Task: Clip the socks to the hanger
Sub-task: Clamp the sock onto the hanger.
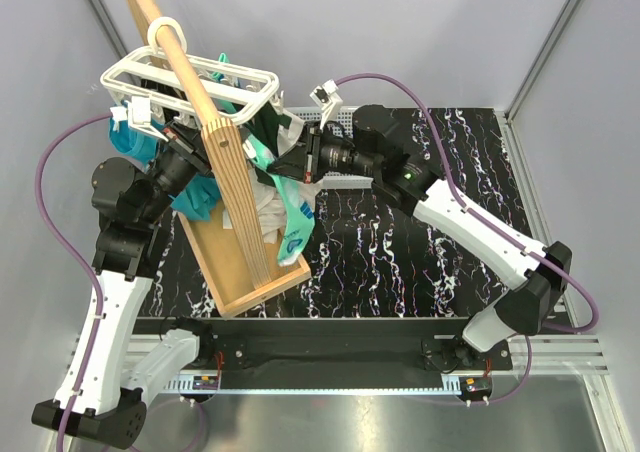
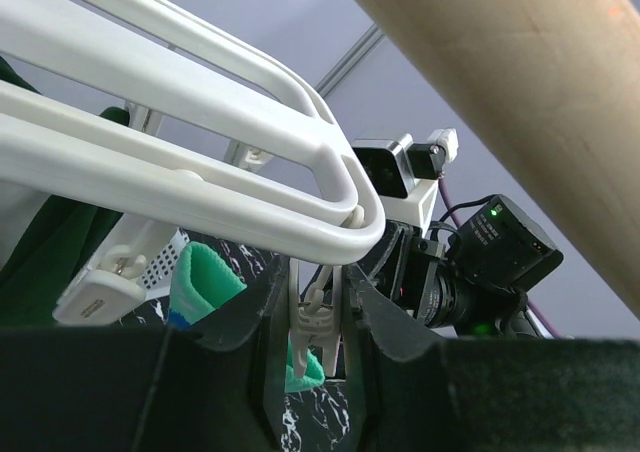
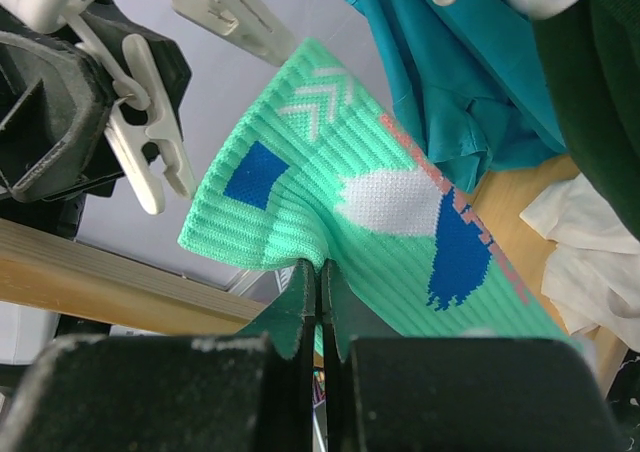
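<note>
The white hanger (image 1: 190, 77) hangs by its round loop on the wooden pole. My left gripper (image 2: 315, 302) sits just under the frame (image 2: 200, 162), shut on one of its small white clips (image 2: 318, 322) and pinching the clip's upper arms. My right gripper (image 3: 320, 269) is shut on a fold near the cuff of a mint green sock (image 3: 380, 202) with blue, white and pink markings. It holds the cuff up close beside that pinched clip (image 3: 140, 142). From above, the sock (image 1: 297, 217) trails down from the right gripper (image 1: 283, 162). The same mint fabric (image 2: 205, 277) shows behind the left fingers.
The pale wooden pole (image 1: 200, 82) rises from a slatted wooden stand (image 1: 245, 242) on the black marbled table (image 1: 400, 242). A teal cloth (image 3: 460, 72) and a dark green garment (image 3: 600, 92) hang from the hanger. White fabric (image 3: 590, 252) lies on the stand.
</note>
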Controlling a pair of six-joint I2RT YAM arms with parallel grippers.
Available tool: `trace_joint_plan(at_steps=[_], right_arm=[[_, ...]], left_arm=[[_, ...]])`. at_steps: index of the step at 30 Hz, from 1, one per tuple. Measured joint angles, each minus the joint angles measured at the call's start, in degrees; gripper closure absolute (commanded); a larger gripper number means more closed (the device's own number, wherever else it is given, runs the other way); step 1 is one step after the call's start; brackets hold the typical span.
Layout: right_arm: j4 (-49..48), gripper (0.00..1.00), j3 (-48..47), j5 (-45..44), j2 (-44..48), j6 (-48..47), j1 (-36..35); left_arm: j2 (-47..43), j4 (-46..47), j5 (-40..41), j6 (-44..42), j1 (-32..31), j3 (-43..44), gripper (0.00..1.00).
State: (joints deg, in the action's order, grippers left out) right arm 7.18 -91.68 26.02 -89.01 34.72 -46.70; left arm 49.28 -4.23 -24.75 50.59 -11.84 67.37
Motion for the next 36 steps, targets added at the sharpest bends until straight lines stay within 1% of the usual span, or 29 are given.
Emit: trace_joint_plan(at_steps=[18, 25, 36], right_arm=[[1.11, 1.0, -2.03, -0.66, -0.24, -0.44, -1.66], [2.69, 1.0, -5.14, -2.95, -2.38, -1.36, -2.23], [8.15, 1.0, -9.55, -9.94, -3.96, -5.18, -5.88]], left_arm=[[0.02, -0.2, 1.05, -0.07, 0.0, 0.0, 1.0], [-0.04, -0.48, 1.7, -0.02, 0.0, 0.0, 1.0], [-0.07, -7.58, 5.92, -0.2, -0.09, 2.56, 1.0]])
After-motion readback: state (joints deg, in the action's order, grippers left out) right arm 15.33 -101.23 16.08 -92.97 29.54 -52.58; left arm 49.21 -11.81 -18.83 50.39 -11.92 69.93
